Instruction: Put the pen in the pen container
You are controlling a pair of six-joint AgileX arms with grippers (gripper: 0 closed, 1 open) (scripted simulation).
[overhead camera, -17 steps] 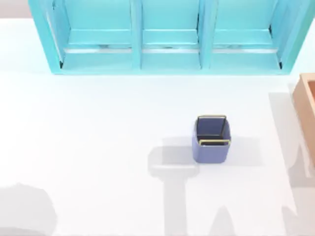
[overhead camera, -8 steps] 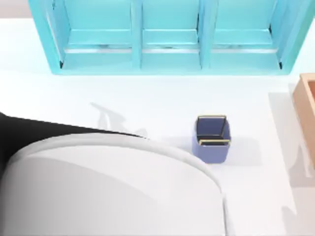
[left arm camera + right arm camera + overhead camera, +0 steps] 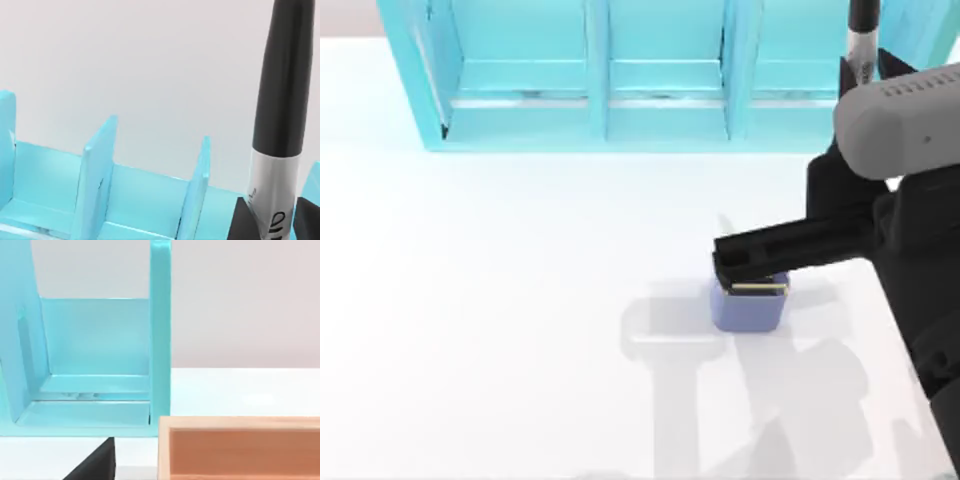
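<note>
Along the far edge: turquoise shelf (image 3: 660, 80) | surface (image 3: 520, 330): white, cup (image 3: 750, 303) right of centre | right: an arm crosses above the cup's far rim | left hand (image 3: 265, 220): clenched on the pen (image 3: 280, 110), upright before the shelf | right hand: cannot tell; near tan box (image 3: 240, 447)

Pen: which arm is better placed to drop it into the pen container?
Left. The left gripper holds the pen upright; the right gripper sits by the tan box.
</note>
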